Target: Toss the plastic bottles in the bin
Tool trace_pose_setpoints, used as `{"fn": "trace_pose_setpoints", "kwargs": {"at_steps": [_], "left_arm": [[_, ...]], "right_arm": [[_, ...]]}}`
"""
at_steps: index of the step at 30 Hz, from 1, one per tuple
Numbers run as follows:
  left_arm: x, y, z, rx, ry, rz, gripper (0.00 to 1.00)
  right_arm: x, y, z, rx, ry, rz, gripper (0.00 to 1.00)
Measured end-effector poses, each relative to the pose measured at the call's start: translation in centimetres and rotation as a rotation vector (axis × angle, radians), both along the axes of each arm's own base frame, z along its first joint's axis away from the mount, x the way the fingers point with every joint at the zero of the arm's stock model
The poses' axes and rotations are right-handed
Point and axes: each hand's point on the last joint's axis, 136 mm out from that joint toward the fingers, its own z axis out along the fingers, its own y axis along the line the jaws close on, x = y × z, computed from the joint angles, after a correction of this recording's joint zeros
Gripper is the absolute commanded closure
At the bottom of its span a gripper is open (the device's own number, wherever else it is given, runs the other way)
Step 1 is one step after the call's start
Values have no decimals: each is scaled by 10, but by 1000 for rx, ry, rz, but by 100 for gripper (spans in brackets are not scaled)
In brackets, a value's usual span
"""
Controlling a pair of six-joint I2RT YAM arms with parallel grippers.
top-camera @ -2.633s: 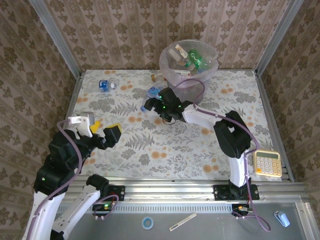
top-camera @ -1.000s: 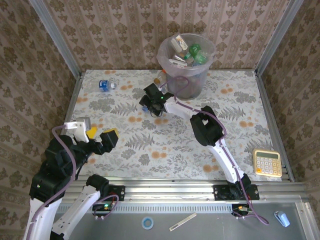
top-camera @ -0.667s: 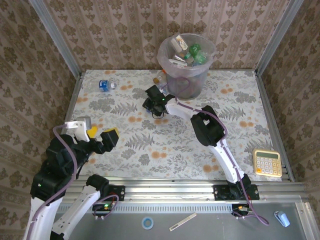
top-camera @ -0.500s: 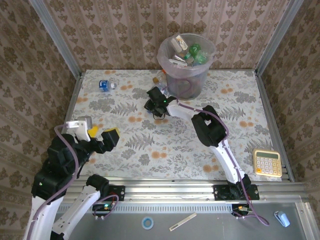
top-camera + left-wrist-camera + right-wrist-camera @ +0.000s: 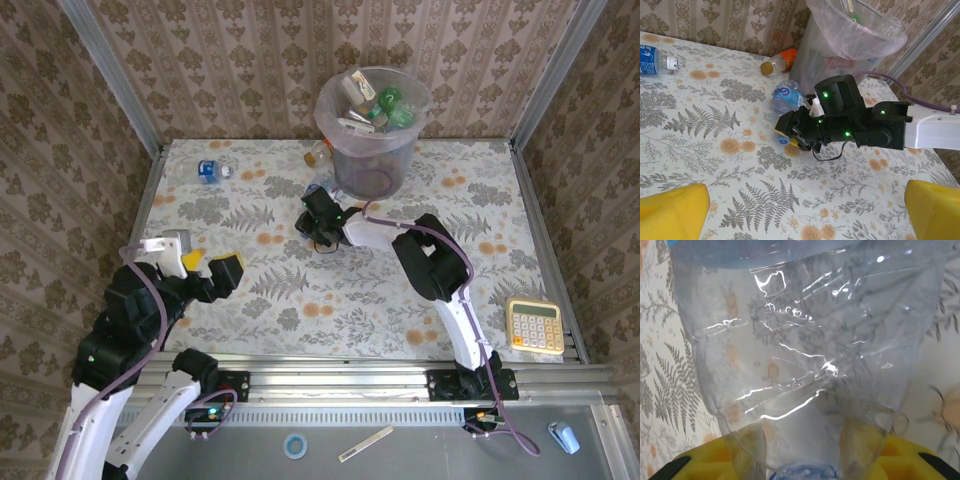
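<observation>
Grasp step: R gripper (image 5: 792, 136) clenched on clear bottle (image 5: 800, 340); L gripper (image 5: 208, 266) released. Next — lift over bin (image 5: 372, 172), 1 o'clock.

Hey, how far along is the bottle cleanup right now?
Several bottles already sit in the bin. The right gripper is shut on a clear bottle near the bin's base. Left on the table: an orange-labelled bottle by the bin and a blue-labelled bottle at the far left.

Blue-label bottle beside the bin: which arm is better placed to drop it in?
Right. The right claw is shut on the bottle, just in front of the bin. The left claw hangs open and empty, far off on the left side.
</observation>
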Motion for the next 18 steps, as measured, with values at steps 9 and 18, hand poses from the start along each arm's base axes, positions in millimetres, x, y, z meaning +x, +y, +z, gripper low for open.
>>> {"fn": "trace_pose_setpoints", "kwargs": {"at_steps": [9, 18], "left_arm": [[4, -2, -13, 8, 24, 2, 0], [10, -5, -22, 5, 41, 6, 0]], "right_arm": [[-48, -10, -1, -28, 7, 63, 79], [-96, -29, 3, -76, -1, 135, 81]]}}
